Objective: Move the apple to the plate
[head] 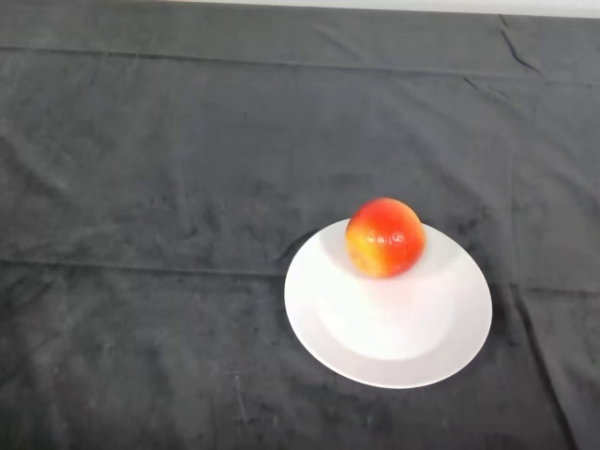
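A red and yellow apple (384, 237) rests on the far part of a round white plate (394, 352). The plate lies on the dark cloth, right of the middle of the view.
The dark cloth (159, 187) covers the whole table and has a few creases. A pale strip of the far edge (375, 6) shows along the top.
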